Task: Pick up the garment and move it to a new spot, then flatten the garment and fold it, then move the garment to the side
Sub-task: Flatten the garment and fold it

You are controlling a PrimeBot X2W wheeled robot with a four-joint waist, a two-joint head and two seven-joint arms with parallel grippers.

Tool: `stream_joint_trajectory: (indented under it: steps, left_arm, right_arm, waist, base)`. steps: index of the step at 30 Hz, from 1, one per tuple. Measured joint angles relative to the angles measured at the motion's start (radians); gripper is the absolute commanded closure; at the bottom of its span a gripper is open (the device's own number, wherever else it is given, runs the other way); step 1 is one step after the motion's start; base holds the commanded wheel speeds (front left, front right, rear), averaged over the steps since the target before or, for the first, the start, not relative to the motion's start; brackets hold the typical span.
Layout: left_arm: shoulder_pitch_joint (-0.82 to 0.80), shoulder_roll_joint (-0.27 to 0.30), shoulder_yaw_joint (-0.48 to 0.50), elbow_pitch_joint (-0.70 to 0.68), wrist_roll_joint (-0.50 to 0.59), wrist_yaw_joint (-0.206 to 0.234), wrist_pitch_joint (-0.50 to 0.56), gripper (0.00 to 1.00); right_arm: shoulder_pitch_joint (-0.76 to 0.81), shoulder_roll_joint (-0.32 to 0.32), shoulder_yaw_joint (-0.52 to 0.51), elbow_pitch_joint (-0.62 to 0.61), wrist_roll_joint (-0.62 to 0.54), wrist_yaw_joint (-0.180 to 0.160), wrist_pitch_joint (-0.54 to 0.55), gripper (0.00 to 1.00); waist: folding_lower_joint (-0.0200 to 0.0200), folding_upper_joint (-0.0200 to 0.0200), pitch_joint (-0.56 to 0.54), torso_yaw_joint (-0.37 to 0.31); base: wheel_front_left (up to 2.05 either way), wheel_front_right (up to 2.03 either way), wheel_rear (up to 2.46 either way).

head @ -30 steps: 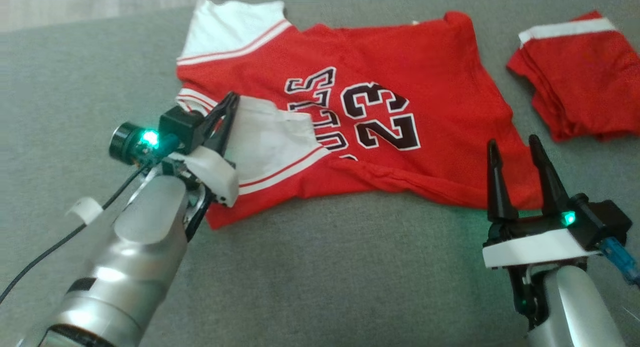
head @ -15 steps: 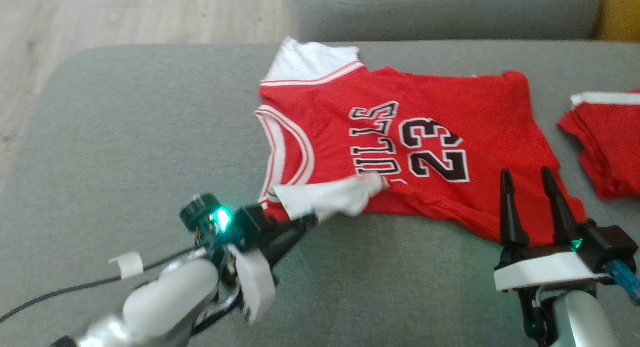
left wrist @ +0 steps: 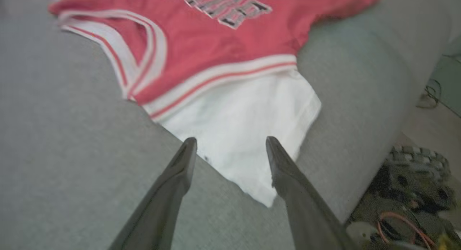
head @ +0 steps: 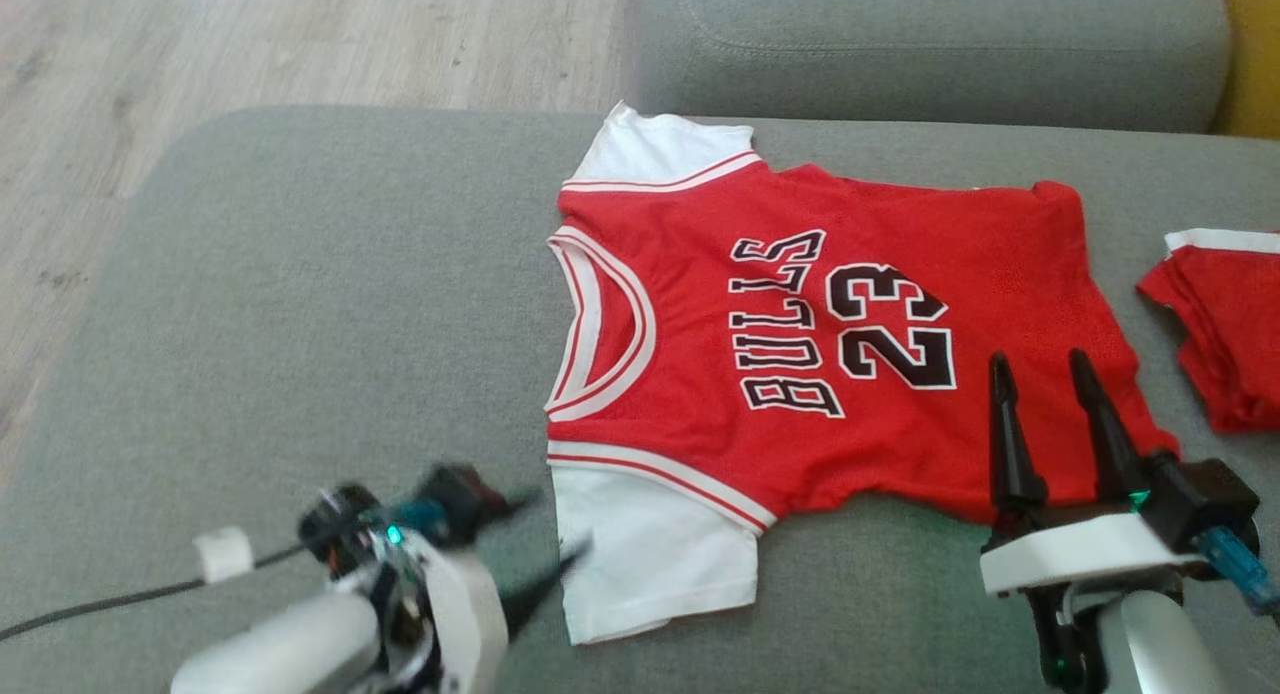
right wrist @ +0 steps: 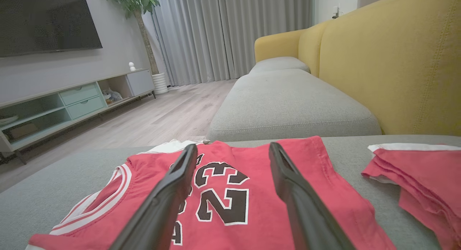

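Camera has swung since 1 second ago, so the whole head view is shifted; notes below are relative to the cloth only.

- Grey woven sofa seat cushion (head: 300, 324): fills most of the head view, wooden floor (head: 300, 34) at upper left.
- Red basketball jersey with white sleeves and black "BULLS 23" lettering (head: 800, 374): centre to right of the head view, front up, lying on the cushion. Body now looks flat, collar open toward the left of the frame.
- Folded red garment with white trim (head: 1220, 334): right edge, apart from the jersey, untouched.
- White near sleeve (head: 650, 544): the change. 1 second ago it was doubled back over the lettering, pinched in the left fingers. Now it lies spread at lower centre, fully opened out.
- Left gripper (head: 540, 534): lower left, blurred, has let go; in the left wrist view its jaws stand apart and empty (left wrist: 230, 145), tips at the sleeve's outer edge.
- Right gripper (head: 1040, 369): lower right, jaws apart, holding nothing, poised above the jersey's hem as before.

Reading: flattening looks about finished, both sleeves out. Folding is likely next, then moving the jersey aside.
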Motion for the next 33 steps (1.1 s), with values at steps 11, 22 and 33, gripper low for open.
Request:
stream_joint_trajectory:
  steps: [11, 22, 33]
  left_arm:
    - [0.108, -0.159, 0.389, 0.085, -0.089, 0.359, -0.467, 0.0]
    - [0.293, -0.333, 0.654, 0.137, 0.114, 0.3, -0.476, 0.0]
    - [0.144, -0.354, 0.594, 0.434, 0.137, 0.151, -0.35, 0.0]
  right_arm:
    - [0.008, 0.0, -0.009, -0.035, 0.012, 0.0, 0.0, 0.0]
    - [0.01, 0.0, 0.002, -0.062, -0.009, 0.0, 0.0, 0.0]
    - [0.002, 0.0, 0.017, -0.064, -0.026, 0.0, 0.0, 0.0]
  waist:
    - [0.0, 0.0, -0.011, -0.053]
    - [0.0, 0.0, 0.039, -0.117]
    - [0.0002, 0.0, 0.133, -0.181]
  base:
    - [0.0, 0.0, 0.0]
    - [0.0, 0.0, 0.0]
    - [0.0, 0.0, 0.0]
